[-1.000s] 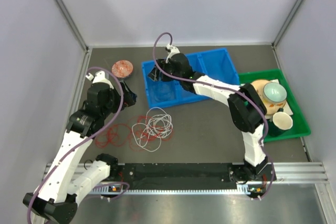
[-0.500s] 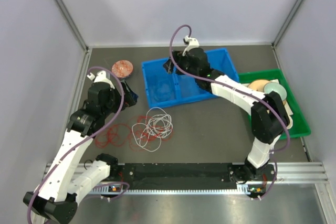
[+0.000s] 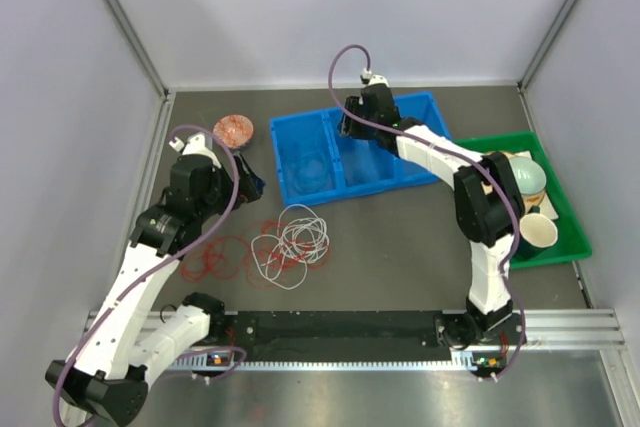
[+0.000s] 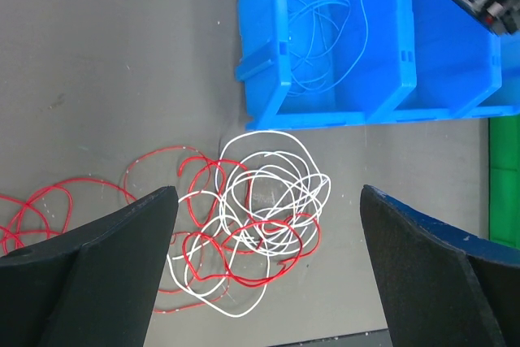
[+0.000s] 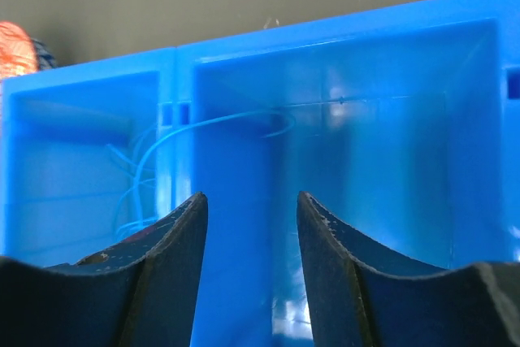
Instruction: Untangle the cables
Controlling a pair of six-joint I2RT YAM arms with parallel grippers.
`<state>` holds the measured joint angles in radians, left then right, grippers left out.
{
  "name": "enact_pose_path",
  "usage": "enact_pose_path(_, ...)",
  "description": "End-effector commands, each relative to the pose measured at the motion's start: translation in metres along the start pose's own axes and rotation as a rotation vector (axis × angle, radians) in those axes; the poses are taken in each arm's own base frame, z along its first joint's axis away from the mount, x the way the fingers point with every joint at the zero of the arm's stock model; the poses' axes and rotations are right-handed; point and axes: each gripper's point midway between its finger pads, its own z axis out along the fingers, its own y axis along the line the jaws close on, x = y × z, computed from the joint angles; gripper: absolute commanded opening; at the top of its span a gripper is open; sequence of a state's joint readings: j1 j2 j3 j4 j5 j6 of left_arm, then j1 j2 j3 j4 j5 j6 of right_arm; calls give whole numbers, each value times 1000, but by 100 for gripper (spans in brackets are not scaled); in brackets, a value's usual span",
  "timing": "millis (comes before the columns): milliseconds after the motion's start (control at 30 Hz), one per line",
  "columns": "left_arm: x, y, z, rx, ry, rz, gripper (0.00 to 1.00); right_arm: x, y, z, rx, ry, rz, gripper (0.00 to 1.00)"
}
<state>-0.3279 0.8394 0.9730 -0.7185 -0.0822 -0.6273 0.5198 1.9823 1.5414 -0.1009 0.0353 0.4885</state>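
The cables lie in a loose tangle on the grey table: white loops [image 3: 298, 235] [image 4: 272, 184] threaded through red loops [image 3: 222, 253] [image 4: 252, 241]. A thin blue cable [image 4: 325, 14] lies coiled in the left compartment of the blue bin [image 3: 300, 193], and one strand [image 5: 213, 123] drapes over the divider. My left gripper [image 3: 246, 177] [image 4: 266, 194] hangs open above the tangle, touching nothing. My right gripper [image 3: 349, 127] [image 5: 250, 201] is at the bin's back edge over the divider. Its jaws stand apart with nothing between them.
A green tray [image 3: 563, 250] with bowls and cups sits at the right, next to the bin. A round reddish bundle [image 3: 232, 130] [image 5: 11, 48] lies at the back left. A black rail [image 3: 340, 328] runs along the near edge. Grey walls enclose three sides.
My right gripper has moved right from over the bin's left compartment to the divider. The left arm and the tangle have hardly moved.
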Motion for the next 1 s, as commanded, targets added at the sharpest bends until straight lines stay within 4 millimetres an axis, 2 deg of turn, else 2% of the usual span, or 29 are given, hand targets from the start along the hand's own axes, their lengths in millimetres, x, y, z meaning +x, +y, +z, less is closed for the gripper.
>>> enact_pose_path(0, -13, -11, -1, 40, -41, -14, 99, -9, -1, 12, 31, 4, -47, 49)
enact_pose_path(200, -16, -13, 1, 42, -38, -13, 99, -9, -12, 27, 83, -4, -75, 50)
enact_pose_path(567, -12, -12, 6, 35, -26, -18, 99, -12, -17, 57, 111, -34, -81, 51)
enact_pose_path(767, -9, -10, 10, 26, -19, -18, 99, -15, -11, 70, 80, -67, -53, 50)
enact_pose_path(800, -9, -10, 10, 26, -17, -20, 99, -16, -10, 71, 77, -75, -48, 49)
enact_pose_path(933, -9, -10, 9, 34, -21, -23, 99, -22, -7, 71, 56, -116, -29, 31)
enact_pose_path(967, -8, -9, 9, 28, -21, -21, 99, -19, -8, 68, 57, -110, -29, 29)
